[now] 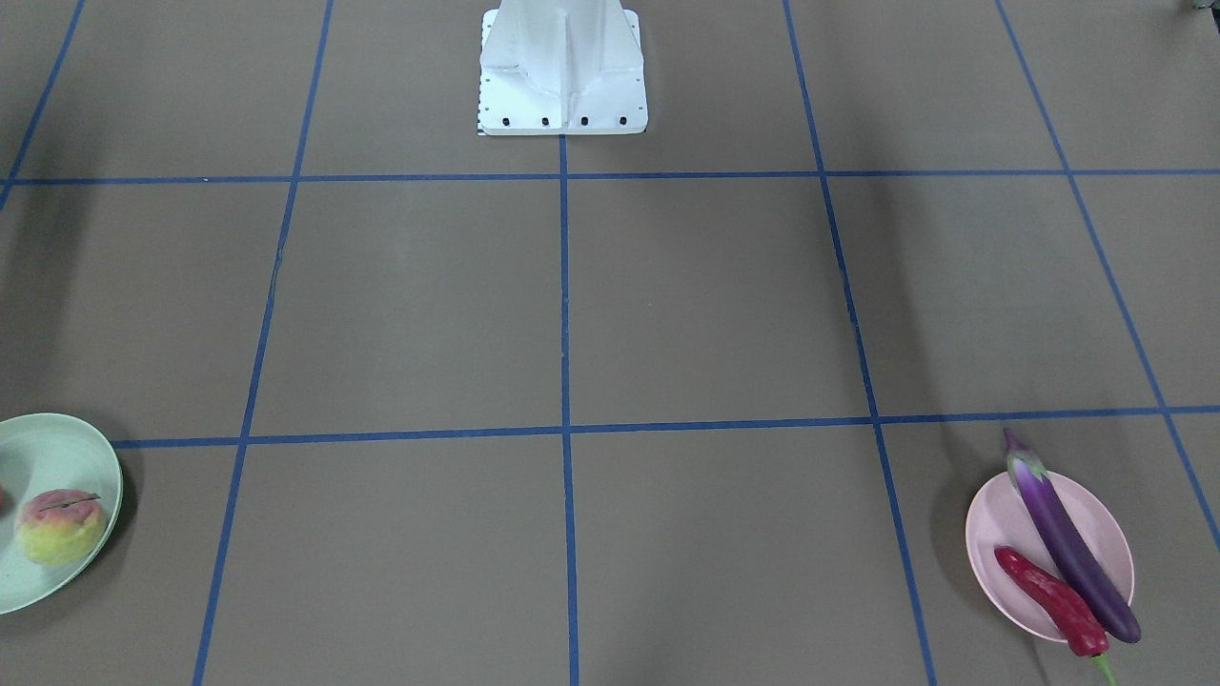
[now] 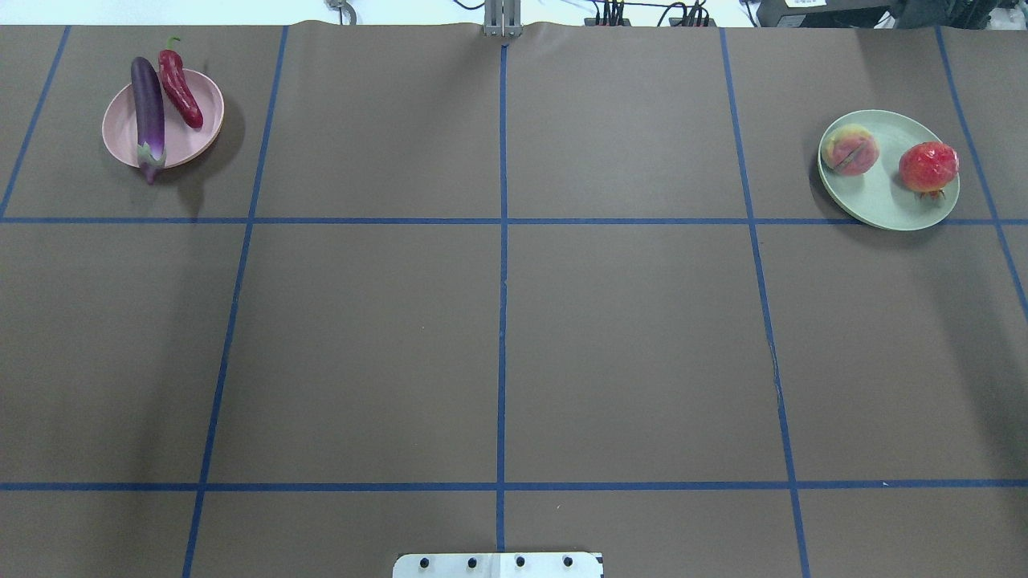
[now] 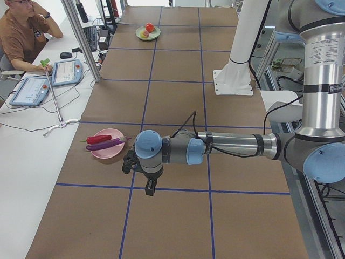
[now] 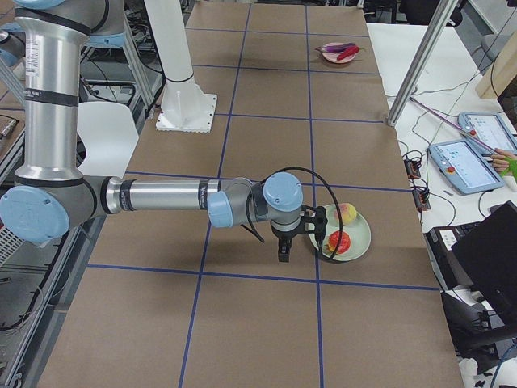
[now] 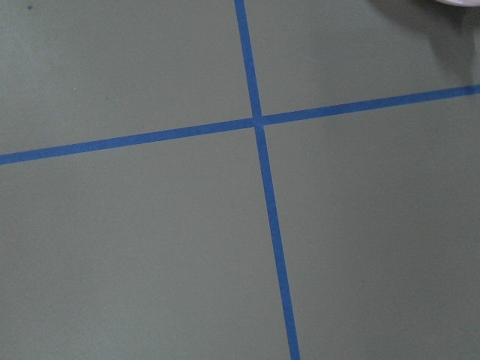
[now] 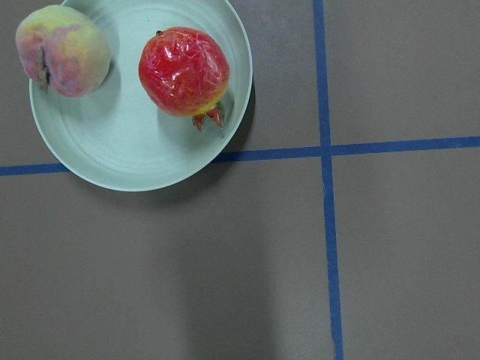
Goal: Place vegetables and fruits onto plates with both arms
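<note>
The purple eggplant (image 2: 148, 112) and red chili (image 2: 180, 88) lie side by side on the pink plate (image 2: 120, 132) at the table's far left. The peach (image 2: 849, 150) and red pomegranate (image 2: 928, 167) sit on the mint green plate (image 2: 883, 197) at the far right, also in the right wrist view (image 6: 135, 150). My left gripper (image 3: 149, 188) hangs over the table just beside the pink plate (image 3: 102, 152). My right gripper (image 4: 283, 252) hangs just beside the mint plate (image 4: 359, 242). Both show only in side views; the right one is open, but I cannot tell whether the left one is open or shut.
The white pedestal base (image 1: 562, 76) stands at the table's near middle edge. Blue tape lines (image 2: 502, 321) grid the brown table. An operator (image 3: 21, 32) sits at a side desk with tablets (image 3: 67, 71) beyond a metal post (image 3: 81, 38).
</note>
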Available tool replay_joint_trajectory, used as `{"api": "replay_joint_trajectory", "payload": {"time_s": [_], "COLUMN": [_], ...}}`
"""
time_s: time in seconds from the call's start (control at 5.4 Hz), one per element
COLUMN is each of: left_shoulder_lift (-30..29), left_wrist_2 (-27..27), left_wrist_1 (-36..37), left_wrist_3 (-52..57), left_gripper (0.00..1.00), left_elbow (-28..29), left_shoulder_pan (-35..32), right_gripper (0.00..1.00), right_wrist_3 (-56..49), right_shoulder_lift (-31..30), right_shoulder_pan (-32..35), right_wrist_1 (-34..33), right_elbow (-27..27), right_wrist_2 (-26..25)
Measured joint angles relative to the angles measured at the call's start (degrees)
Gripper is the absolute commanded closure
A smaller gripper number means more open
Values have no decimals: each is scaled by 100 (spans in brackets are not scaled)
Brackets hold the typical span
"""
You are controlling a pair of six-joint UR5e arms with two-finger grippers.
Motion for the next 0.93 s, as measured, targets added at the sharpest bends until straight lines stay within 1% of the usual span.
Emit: {"api": "replay_joint_trajectory", "payload": {"time_s": [0.19, 0.56, 0.93], "left_shoulder_lift": [-2, -6, -11], "left_wrist_2": [20, 122, 171], "left_wrist_1": [-1, -5, -13], "left_wrist_3": [4, 10, 10], "left_gripper": [0, 0, 0], "left_elbow": [-1, 6, 14], "left_shoulder_pan": [4, 11, 12], "right_gripper": [0, 0, 0], "right_wrist_3": [-381, -1160, -1408], "right_shoulder_lift": [-60, -45, -24], "right_shoulder_pan": [68, 43, 23], "right_wrist_1": [-142, -815, -1220], "right_elbow": [9, 45, 64], "right_wrist_2": [13, -19, -48]}}
